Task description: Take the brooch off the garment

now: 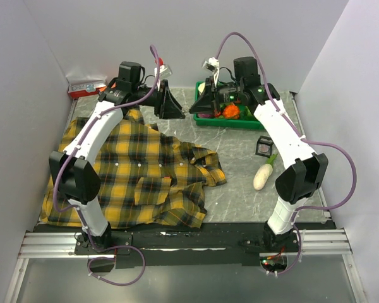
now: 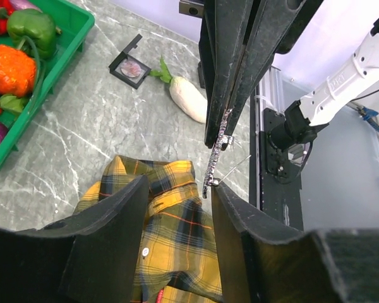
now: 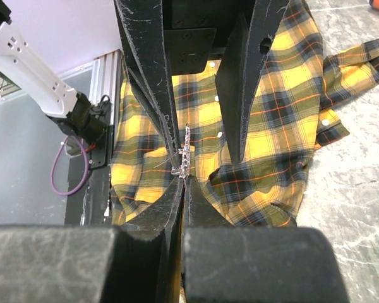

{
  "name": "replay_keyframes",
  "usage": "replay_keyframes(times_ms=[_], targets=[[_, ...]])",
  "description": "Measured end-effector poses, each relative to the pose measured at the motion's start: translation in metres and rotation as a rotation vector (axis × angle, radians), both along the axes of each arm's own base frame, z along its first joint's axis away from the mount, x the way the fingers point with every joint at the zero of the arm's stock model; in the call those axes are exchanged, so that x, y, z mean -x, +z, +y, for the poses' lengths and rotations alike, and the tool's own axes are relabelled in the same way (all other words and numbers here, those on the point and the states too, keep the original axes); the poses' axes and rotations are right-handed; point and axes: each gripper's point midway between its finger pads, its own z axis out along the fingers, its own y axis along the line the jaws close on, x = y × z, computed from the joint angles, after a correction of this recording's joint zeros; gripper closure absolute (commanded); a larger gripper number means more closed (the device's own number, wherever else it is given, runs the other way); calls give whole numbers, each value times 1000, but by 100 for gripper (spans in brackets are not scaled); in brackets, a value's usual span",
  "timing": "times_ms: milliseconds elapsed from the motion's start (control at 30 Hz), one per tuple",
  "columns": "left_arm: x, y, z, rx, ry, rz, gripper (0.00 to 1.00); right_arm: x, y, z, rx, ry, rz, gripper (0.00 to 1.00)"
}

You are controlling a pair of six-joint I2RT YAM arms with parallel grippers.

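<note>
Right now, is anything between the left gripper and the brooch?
No, nothing visible. The shut right gripper pinches the brooch above the shirt, and the open left gripper faces it closely.

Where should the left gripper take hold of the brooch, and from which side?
The free end of the brooch, sticking out past the shut right gripper. Come head-on from opposite with the left gripper open either side: it stands edge-on, a thin strip, so the jaws should close on its flat faces.

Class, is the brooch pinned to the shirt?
No, the right tool pinches the brooch in the air, apart from the shirt.
</note>
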Motion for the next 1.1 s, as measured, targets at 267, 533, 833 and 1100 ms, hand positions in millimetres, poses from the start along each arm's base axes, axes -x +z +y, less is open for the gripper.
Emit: replay_keyframes(times_ms=[267, 533, 833, 1100], targets=[[4, 17, -9, 60, -40, -1, 48, 7, -6, 8, 13, 20, 16, 100], [8, 19, -13, 93, -69, 27, 45, 10, -8, 12, 21, 24, 21, 100], [4, 32, -8, 126, -71, 35, 36, 11, -11, 11, 21, 23, 47, 100], [-24, 42, 30, 147, 42, -2, 33, 13, -45, 1, -47, 36, 332, 99]])
